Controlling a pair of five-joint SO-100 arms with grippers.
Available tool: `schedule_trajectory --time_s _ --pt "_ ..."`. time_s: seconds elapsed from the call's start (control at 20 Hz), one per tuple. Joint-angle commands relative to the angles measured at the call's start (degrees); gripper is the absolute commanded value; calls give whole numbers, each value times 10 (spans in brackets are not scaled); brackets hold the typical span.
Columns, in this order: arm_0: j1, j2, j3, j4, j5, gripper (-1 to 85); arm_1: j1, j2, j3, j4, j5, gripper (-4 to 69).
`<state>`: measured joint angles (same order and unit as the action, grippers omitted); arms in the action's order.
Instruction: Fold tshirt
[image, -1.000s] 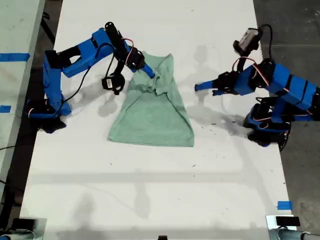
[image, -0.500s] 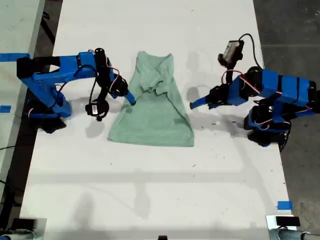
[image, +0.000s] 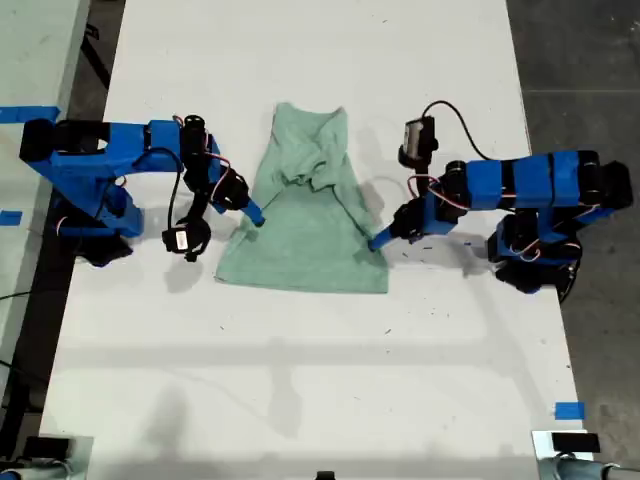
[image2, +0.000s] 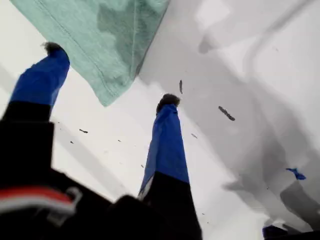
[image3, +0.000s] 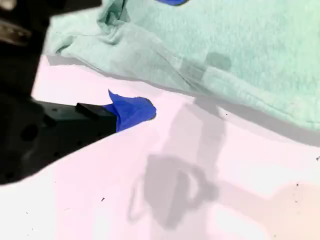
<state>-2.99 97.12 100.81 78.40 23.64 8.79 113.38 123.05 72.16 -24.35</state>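
The pale mint tshirt (image: 305, 215) is lying on the white worktop (image: 300, 380), its upper part bunching into folds. The first tool (image2: 107, 75) is gaping open at a hem corner. The second tool (image3: 131, 111) is hovering beside the cloth's edge; whether it is open cannot be told.

tshirt (image: 305, 215) on table (image: 300, 380) | arms flank it, claws at edges

A long white table (image: 300, 380) sits on dark grey floor (image: 590, 60), with blue tape (image: 569, 410) near 1 edge.
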Motion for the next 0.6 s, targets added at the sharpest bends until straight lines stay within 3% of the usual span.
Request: schedule_trajectory --time_s 0.0,0.25,0.3,0.4,0.55 --pt "0 28 -4 -11 -4 272 -4 -30 -54 -48 -5 331" --pt "-1 34 -1 -7 -6 269 6 -156 -69 -138 -17 291" --pt "-1 36 2 -7 -7 269 10 -185 -72 -154 -16 239" --pt "-1 40 9 -10 -7 267 21 -229 -75 -182 -17 59" --pt "0 45 16 -13 -8 264 31 -266 -79 -197 -23 11"
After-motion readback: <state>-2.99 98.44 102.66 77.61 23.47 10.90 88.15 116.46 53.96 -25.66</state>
